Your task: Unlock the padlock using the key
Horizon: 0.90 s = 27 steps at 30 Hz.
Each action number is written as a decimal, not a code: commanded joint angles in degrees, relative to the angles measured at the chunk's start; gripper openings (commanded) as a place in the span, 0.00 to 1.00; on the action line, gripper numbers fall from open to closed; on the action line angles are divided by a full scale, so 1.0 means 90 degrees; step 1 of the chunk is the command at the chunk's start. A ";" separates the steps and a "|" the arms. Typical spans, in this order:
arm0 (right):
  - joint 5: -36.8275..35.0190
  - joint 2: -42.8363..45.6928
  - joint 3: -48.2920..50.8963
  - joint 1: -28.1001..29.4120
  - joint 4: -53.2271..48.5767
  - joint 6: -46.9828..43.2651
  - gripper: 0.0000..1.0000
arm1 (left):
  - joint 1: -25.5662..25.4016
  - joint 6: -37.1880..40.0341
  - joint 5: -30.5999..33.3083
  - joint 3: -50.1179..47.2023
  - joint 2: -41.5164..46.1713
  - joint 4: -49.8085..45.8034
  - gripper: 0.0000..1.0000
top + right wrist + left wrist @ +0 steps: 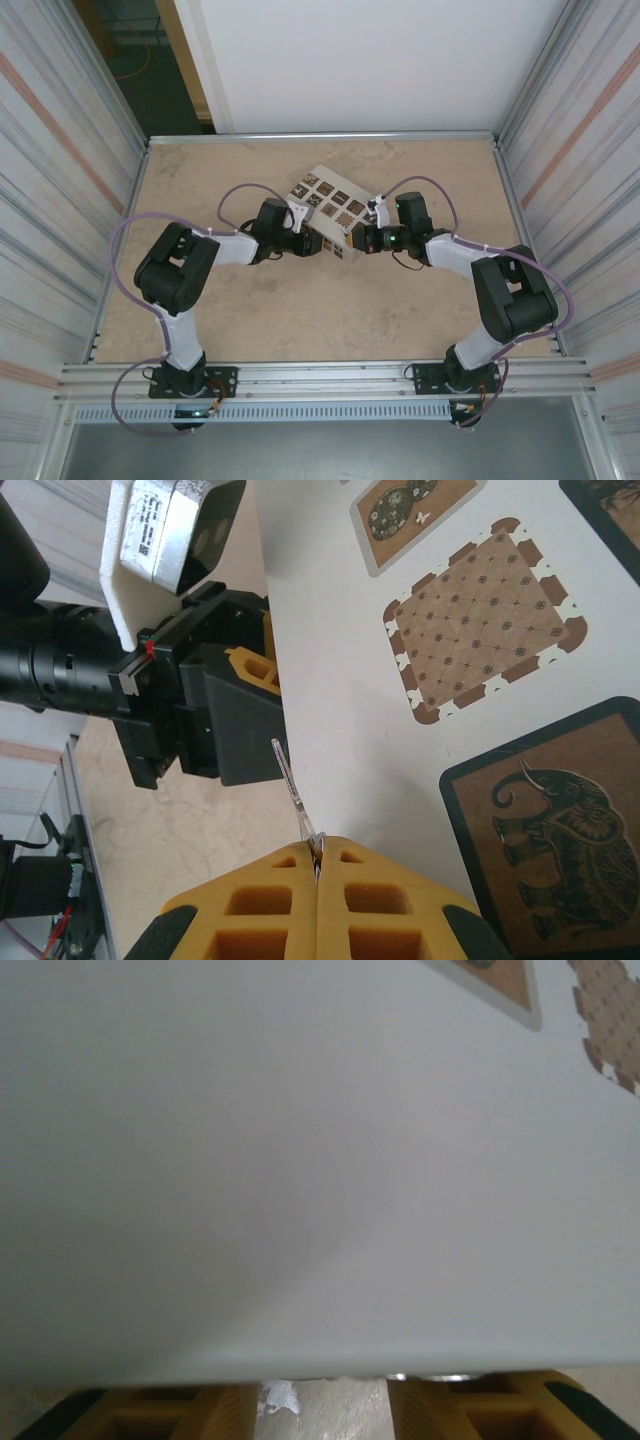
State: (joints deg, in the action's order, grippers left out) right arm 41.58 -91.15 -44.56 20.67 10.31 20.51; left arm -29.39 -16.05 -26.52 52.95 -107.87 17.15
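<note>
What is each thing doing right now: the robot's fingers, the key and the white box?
white box: patterned side up, between the two arms' fingers.
left fingers: apart, tips hidden behind the box edge; grip cannot be told.
right fingers: shut on the key.
key: pinched at one end, sticking out beside the box.

A white box (pixel 330 208) with brown patterned squares rests on the beige table (pixel 300 310)
</note>
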 commanded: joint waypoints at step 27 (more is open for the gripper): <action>-0.1208 0.2336 0.0674 0.0528 -0.1515 -0.0903 0.00 | -0.0248 -0.1792 -0.0981 -0.0169 0.0996 -0.0579 0.16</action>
State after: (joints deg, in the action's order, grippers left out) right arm 34.35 -73.25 -40.27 23.24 0.47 16.25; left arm -31.18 -27.46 -31.16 51.64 -103.13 11.94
